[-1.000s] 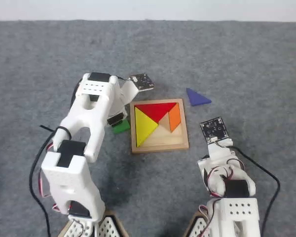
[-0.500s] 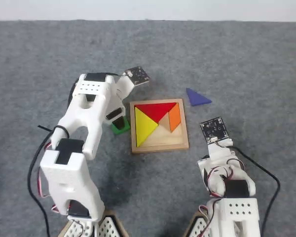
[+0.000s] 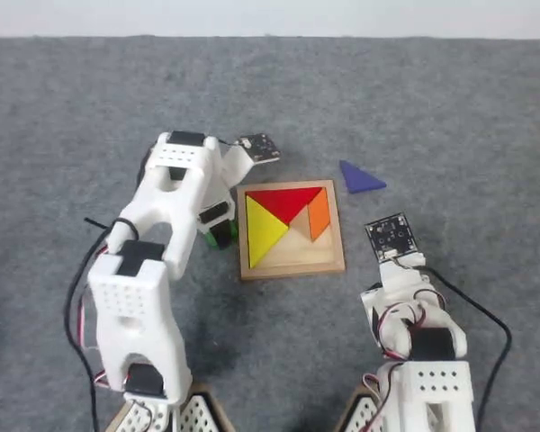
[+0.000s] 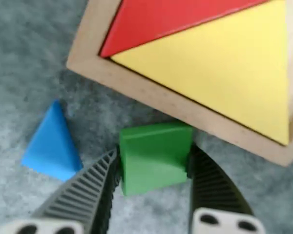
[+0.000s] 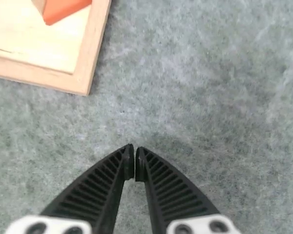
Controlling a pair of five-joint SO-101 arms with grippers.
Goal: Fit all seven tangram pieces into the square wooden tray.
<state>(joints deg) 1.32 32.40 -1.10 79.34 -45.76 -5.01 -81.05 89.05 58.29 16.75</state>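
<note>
Grey felt covers the table, where the square wooden tray (image 3: 292, 266) holds a red triangle (image 3: 286, 200), a yellow triangle (image 3: 263, 229) and an orange piece (image 3: 319, 216). At the tray's 9 o'clock, just outside its rim, the left gripper (image 4: 152, 155) holds its open jaws astride a green piece (image 4: 154, 161), not yet gripping it. A blue triangle (image 4: 51, 144) lies near it on the felt. From the green piece the tray's bare floor lies toward 4 o'clock, beyond the yellow triangle, so the left arm is plainly the nearer. A purple triangle (image 3: 360, 177) waits at the tray's 1 o'clock. The right gripper (image 5: 135, 155), jaws closed on nothing, hovers over felt at the tray's 5 o'clock.
</note>
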